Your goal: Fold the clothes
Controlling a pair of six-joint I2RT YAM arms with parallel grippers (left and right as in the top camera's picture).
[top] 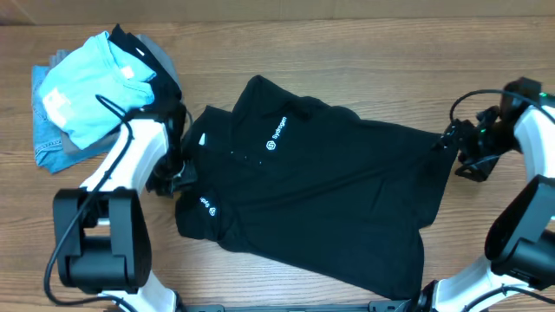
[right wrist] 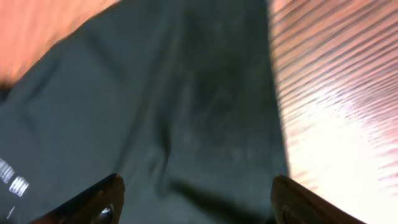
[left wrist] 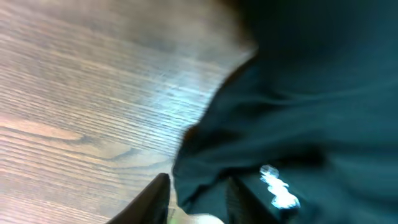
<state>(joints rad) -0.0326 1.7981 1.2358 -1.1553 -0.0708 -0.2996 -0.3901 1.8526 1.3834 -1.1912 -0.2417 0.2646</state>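
Note:
The black polo shirt point(top: 329, 191) lies spread across the middle of the wooden table, collar to the left, with a white chest logo point(top: 276, 134) and a white sleeve logo point(top: 208, 206). My left gripper point(top: 176, 178) is at the shirt's left edge by the folded sleeve. In the left wrist view its fingers point(left wrist: 199, 190) are partly apart, with the shirt's edge point(left wrist: 311, 93) between them and the white logo point(left wrist: 277, 186) beside it. My right gripper point(top: 449, 143) is at the shirt's right edge. In the right wrist view it point(right wrist: 196, 199) is wide open just above the fabric point(right wrist: 174, 93).
A light blue T-shirt point(top: 91, 82) lies on a pile of grey and denim garments point(top: 48, 143) at the back left, close behind my left arm. Bare wooden table point(top: 364, 52) lies behind the shirt and shows in both wrist views point(left wrist: 81, 81) point(right wrist: 336, 93).

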